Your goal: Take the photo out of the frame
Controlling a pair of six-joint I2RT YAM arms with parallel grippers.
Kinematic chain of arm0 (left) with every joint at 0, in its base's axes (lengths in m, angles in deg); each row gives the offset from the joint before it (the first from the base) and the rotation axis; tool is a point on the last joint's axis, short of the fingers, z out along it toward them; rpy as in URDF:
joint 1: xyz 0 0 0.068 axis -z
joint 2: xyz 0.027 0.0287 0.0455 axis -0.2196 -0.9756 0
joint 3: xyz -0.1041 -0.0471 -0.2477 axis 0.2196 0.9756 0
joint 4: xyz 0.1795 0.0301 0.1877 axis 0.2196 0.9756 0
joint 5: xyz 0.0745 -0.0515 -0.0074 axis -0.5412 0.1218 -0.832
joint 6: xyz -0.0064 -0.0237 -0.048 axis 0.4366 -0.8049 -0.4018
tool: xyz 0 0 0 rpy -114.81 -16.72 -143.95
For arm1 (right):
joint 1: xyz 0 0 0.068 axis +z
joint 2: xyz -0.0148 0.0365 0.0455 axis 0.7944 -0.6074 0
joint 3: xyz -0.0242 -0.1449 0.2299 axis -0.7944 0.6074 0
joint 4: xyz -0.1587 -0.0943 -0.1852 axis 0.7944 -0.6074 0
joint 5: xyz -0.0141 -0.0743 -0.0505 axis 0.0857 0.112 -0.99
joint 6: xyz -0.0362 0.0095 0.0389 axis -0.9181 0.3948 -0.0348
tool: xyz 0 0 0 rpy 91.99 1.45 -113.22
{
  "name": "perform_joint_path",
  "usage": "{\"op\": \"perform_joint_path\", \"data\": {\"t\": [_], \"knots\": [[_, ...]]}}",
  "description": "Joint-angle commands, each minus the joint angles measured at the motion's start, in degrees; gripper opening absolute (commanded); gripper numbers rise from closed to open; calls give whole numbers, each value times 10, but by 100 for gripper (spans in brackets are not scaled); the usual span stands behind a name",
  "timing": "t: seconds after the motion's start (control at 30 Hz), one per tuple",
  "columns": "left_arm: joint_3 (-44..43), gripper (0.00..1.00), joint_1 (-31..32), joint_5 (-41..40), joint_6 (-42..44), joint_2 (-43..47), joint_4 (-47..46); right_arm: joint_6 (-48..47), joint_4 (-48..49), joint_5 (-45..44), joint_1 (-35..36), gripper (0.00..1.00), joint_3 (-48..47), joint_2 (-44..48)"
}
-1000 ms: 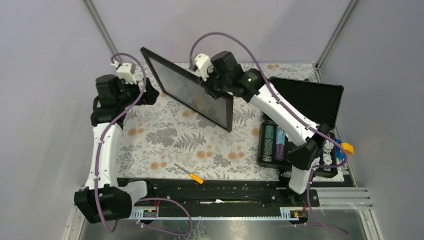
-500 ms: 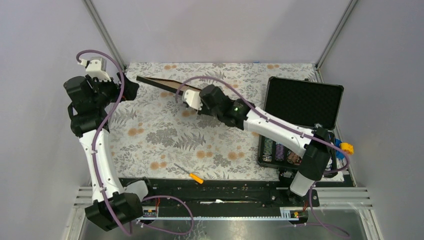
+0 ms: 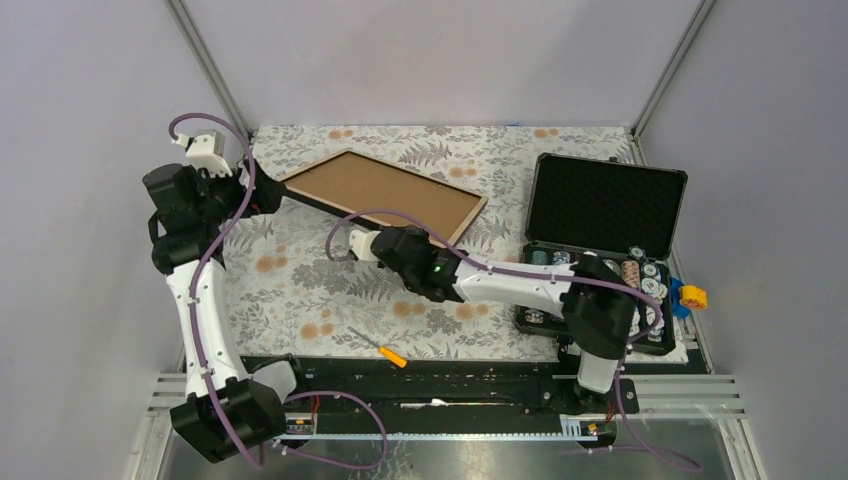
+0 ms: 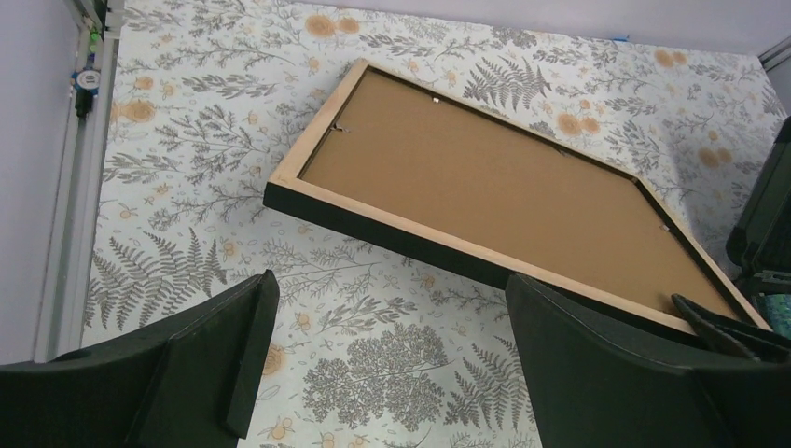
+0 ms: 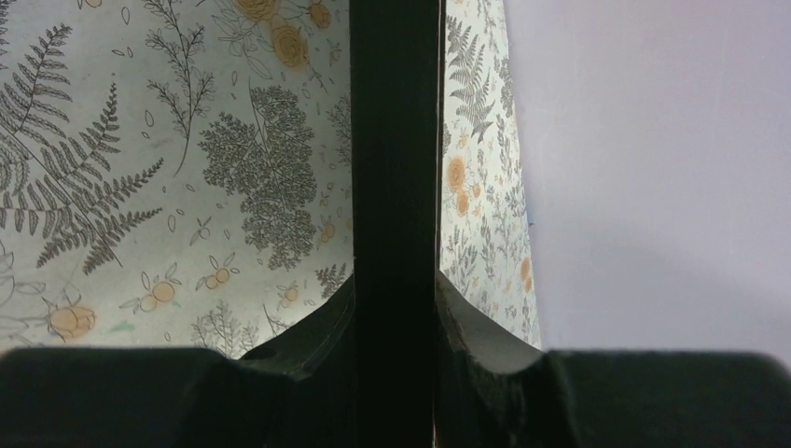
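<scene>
The frame (image 3: pixel 380 193) is back side up over the floral mat, showing brown fibreboard with a light wood edge. It seems slightly tilted, its near edge off the mat. My right gripper (image 3: pixel 427 239) is shut on the frame's near black edge, close to its right corner; the edge (image 5: pixel 396 168) runs between its fingers (image 5: pixel 396 313). My left gripper (image 3: pixel 264 194) is open and empty just beside the frame's left corner. In the left wrist view the frame (image 4: pixel 494 182) lies beyond the spread gripper (image 4: pixel 392 373). The photo is hidden.
An open black case (image 3: pixel 605 205) of poker chips stands at the right. A screwdriver with an orange handle (image 3: pixel 379 347) lies near the front edge. A small orange and blue item (image 3: pixel 688 296) sits beside the case.
The frame has gone from standing with glass facing front to back side up and low. My right arm swung down and nearer with it. My left arm drew back leftwards.
</scene>
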Motion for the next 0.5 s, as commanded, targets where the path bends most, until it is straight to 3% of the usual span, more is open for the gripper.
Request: {"op": "perform_joint_path", "data": {"t": [0.0,0.47], "knots": [[11,99,-5,-3,1,5,-40,35,87,-41,16,24,7,-32],[49,99,-11,-5,10,3,-51,98,67,-9,72,80,-12,-139]]}}
